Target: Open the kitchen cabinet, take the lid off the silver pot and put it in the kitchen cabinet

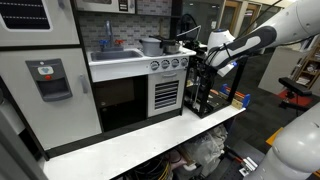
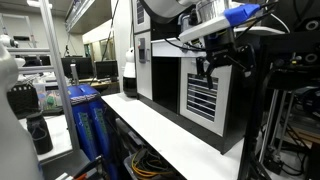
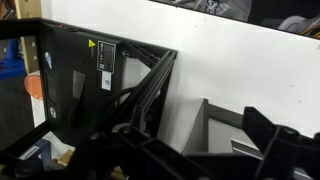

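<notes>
Kitchen cabinet (image 1: 166, 95) is seen closed, slatted door flush; the unit is set along the far edge of the tabletop (image 1: 150, 140). Silver pot (image 1: 150, 46) is placed on the counter beside the sink (image 1: 118, 53); the lid cannot be told apart from it. Tool (image 1: 207, 62) is held past the cabinet's outer side, by a black rack (image 1: 205, 95), jaws apart, nothing gripped.

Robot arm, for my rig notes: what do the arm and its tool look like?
The arm is white with rounded links and a black section near the wrist. A blue part sits by the black, angular tool. No markings are legible.
</notes>
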`<state>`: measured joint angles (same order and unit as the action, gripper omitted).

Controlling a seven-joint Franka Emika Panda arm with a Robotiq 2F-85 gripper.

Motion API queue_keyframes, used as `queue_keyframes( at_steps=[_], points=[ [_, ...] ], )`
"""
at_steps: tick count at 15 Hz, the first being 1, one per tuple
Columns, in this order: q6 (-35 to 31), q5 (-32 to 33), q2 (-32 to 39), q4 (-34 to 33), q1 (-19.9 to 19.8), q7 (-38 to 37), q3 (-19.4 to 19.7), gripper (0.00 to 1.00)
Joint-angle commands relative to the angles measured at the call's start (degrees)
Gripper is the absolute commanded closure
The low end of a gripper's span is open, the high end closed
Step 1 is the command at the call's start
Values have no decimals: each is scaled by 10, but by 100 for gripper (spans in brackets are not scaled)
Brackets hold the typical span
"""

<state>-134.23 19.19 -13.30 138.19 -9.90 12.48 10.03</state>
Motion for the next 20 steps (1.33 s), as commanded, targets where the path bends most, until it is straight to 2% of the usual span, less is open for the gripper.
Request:
queue_keyframes(
  at_steps=[1,7,11,15,20],
  points=[
    [1,-1,0,-1,-1,1,-1,0],
    [0,-4,-2,-5,4,7,-4,0],
    [15,-28,-11,-27,30,34,-17,0],
    [32,-79,-22,-50,68,93,-22,0],
    [54,-106,-34,-84,95,180,-19,0]
  ],
)
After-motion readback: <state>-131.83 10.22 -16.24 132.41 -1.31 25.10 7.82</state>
